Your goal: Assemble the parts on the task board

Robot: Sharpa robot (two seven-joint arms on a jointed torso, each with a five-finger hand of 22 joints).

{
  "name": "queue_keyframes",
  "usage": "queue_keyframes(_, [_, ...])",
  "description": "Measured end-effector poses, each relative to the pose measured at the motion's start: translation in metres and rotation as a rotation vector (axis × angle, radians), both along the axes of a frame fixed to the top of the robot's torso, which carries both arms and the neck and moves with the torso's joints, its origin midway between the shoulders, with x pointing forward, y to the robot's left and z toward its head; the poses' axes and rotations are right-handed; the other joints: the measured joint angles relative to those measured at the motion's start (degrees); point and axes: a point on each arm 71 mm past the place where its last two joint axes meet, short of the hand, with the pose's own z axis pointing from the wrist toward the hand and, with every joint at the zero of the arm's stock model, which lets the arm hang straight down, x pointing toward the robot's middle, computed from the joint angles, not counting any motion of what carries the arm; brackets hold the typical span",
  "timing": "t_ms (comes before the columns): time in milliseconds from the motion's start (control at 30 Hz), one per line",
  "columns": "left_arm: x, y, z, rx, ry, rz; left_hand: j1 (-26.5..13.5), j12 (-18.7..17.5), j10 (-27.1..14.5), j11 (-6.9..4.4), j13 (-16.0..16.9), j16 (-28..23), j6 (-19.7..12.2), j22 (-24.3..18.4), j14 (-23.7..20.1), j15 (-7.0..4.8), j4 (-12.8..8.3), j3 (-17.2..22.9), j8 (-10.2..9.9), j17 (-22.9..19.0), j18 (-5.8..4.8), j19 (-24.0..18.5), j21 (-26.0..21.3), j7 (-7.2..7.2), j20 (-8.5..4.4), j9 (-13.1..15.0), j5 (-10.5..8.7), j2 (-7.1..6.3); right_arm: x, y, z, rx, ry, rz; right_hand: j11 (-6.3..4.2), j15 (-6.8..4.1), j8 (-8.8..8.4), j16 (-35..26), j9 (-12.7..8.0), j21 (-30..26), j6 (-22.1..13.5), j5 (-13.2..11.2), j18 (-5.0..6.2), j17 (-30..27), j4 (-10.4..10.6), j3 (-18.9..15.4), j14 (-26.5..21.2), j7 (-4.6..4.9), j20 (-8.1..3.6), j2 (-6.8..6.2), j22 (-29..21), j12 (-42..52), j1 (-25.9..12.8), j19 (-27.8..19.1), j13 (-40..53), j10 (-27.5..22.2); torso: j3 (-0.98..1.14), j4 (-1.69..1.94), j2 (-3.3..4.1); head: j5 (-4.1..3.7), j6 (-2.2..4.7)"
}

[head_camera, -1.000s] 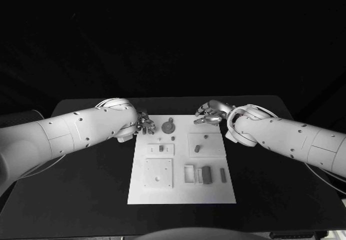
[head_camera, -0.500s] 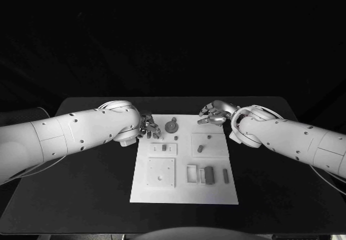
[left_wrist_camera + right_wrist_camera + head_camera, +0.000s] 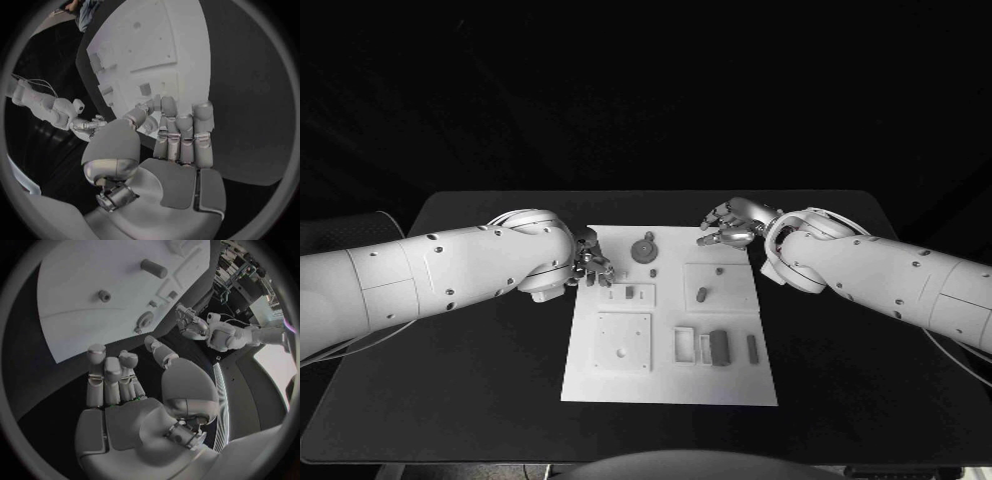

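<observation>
On the black table [image 3: 473,380] lay the white task board [image 3: 668,385], right in the middle, with its long sides running away from me. Both white arms reached in toward its far end. My left arm [image 3: 430,275] came from one side, and my right arm [image 3: 891,270] came from the other.

My left hand [image 3: 593,265] was over the board's far left edge. Its fingers [image 3: 181,135] were bent and side by side, and the thumb bent in toward them. I saw nothing held in it. My right hand [image 3: 728,228] was over the board's far right corner. Its fingers [image 3: 112,377] were bent in a little above the palm, and I saw nothing in that hand either.

Small grey parts sat on the board. A round part with a short stem [image 3: 643,249] lay at the far end, between my two hands. A small peg [image 3: 701,294] stood on a square block a little nearer to me. A dark bar [image 3: 720,347] and a thin bar [image 3: 751,347] lay side by side at the near right, by an open white frame [image 3: 682,345]. A flat square plate [image 3: 622,341] sat on the left side.
</observation>
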Motion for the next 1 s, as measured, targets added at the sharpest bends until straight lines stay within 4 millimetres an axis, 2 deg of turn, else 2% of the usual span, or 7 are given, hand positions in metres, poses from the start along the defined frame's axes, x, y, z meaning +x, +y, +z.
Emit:
queue_keyframes(67, [-0.0002,-0.0002,0.0,0.001,0.0,0.001,0.0,0.2,0.01,-0.01,0.15,0.0,0.0,0.0,0.0,0.0,-0.01,0.0,0.0,0.0,0.0,-0.02,0.3,-0.01,-0.02,0.0,1.88,0.0,0.0,0.0,0.0,0.0,0.0,0.0,0.0,0.0,0.0,0.0,0.0,0.0,0.0,0.0,0.0,0.0,0.0,0.0,0.0,0.0,0.0,0.0,0.0,0.0,0.0,0.0,-0.05,0.0,0.0,0.01,-0.01,0.0,-0.02])
queue_keyframes(133, [-0.0002,-0.0003,0.0003,0.001,-0.001,0.001,0.0,0.22,0.01,-0.01,0.15,0.0,-0.01,0.0,0.0,0.0,-0.07,-0.07,0.01,0.0,0.0,-0.12,0.45,-0.01,-0.12,0.02,2.42,0.0,0.0,0.0001,0.0,0.0,0.0,0.0,0.0,0.0,0.0,0.0,0.0,0.0,0.0,0.0,0.0,0.0,0.0,0.0,0.0,0.0,0.01,0.0,0.0,0.0,0.0,0.0,-0.06,0.0,-0.01,0.01,-0.01,0.03,-0.05])
queue_keyframes(1000, [0.0018,-0.0014,-0.007,0.015,0.003,0.009,0.0,0.22,0.06,-0.07,0.19,-0.01,-0.14,0.03,0.0,-0.01,0.05,0.07,0.02,-0.02,-0.01,-0.2,0.45,-0.12,-0.21,0.08,2.42,0.0,-0.0002,0.0005,0.0,0.0,0.001,0.001,0.0,0.0,0.0,0.0,0.01,0.0,0.01,0.0,0.0,0.0,0.0,0.0,0.0,-0.1,0.12,0.0,0.0,0.0,0.0,-0.09,-0.05,0.0,0.01,-0.08,0.06,-0.02,-0.42])
